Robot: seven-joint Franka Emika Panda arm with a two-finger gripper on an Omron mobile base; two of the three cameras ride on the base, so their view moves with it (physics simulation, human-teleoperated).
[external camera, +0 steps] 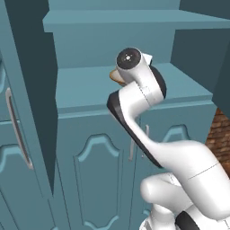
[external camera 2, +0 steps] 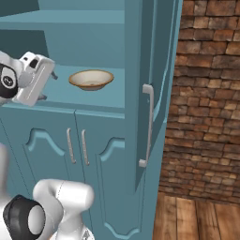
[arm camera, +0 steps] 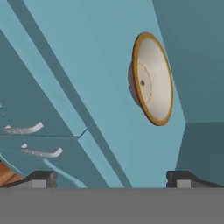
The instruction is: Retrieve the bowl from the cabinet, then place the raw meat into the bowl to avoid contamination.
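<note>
At the open cabinet (external camera 2: 133,93), shelf level: gripper (arm camera: 111,178) with jaws spread wide, holding nothing. Bowl (external camera 2: 91,79) rests upright on the teal shelf (external camera 2: 56,96), ahead of the jaws and to their right, well apart, untouched.

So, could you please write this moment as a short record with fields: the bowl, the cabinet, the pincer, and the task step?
bowl: bowl sits upright on the open cabinet shelf, nothing in it
cabinet: cabinet with upper doors open, the two lower doors below the shelf closed
pincer: pincer open, pointed at the bowl, not touching it, holds nothing
arm: reaches up to shelf level, left of the bowl in the right base view
task step: bowl not yet picked up
</note>
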